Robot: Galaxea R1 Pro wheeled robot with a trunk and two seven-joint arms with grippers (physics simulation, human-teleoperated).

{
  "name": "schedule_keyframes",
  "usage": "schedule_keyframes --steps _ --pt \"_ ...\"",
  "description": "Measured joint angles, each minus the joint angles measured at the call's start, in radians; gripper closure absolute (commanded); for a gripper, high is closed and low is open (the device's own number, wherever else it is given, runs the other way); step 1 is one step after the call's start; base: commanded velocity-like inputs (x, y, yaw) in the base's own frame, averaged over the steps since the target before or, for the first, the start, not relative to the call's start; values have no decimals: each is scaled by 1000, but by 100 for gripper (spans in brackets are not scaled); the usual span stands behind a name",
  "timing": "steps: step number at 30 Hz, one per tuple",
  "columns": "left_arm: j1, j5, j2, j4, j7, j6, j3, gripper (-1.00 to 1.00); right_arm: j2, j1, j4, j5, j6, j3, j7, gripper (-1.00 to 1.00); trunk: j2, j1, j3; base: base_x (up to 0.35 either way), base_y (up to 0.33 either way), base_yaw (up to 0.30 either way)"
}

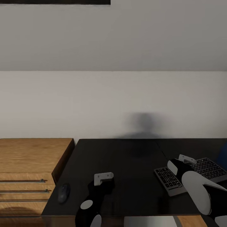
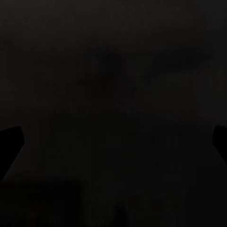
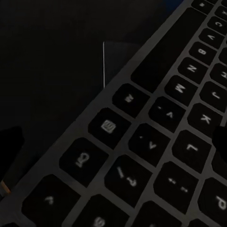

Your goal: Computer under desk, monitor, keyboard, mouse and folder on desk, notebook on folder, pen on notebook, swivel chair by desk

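Head view: keyboard [image 1: 192, 176] on bench [image 1: 132, 164], right side, long axis skewed, running toward back right. Right pincer [image 1: 186, 159] directly over its near-left half; jaw state cannot tell. Mouse [image 1: 63, 193] at bench's front-left corner, nose pointing back; left pincer [image 1: 103, 178] nearer, well to the right of it.

Left wrist view: dark bench top, left fingertips [image 2: 10, 142] spread apart, nothing between.

Right wrist view: keyboard keys [image 3: 156, 142] close below, rows diagonal.

The desk [image 1: 132, 164] stands against the wall [image 1: 113, 101]. The mouse [image 1: 63, 193] lies on the desk near its front left corner. The keyboard [image 1: 192, 176] lies on its right part, set at a slant. A dresser [image 1: 28, 170] stands just left of the desk.
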Motion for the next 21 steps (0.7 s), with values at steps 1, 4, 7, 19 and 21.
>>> schedule_keyframes --steps 1,4,7,19,21 --pt "0 0 0 0 0 0 0 -100 0 0 0 0 0 0 0 -100 0 0 0 0 0 0" --pt "0 0 0 0 0 0 0 -100 0 0 0 0 0 0 0 -100 0 0 0 0 0 0" --pt "0 0 0 0 0 0 0 -100 0 0 0 0 0 0 0 -100 0 0 0 0 0 0" --pt "0 0 0 0 -1 0 0 -100 4 0 0 1 0 0 0 -100 0 0 0 0 0 0" --pt "0 1 0 0 -1 0 0 -100 5 0 0 1 0 0 0 -100 0 0 0 0 0 0"
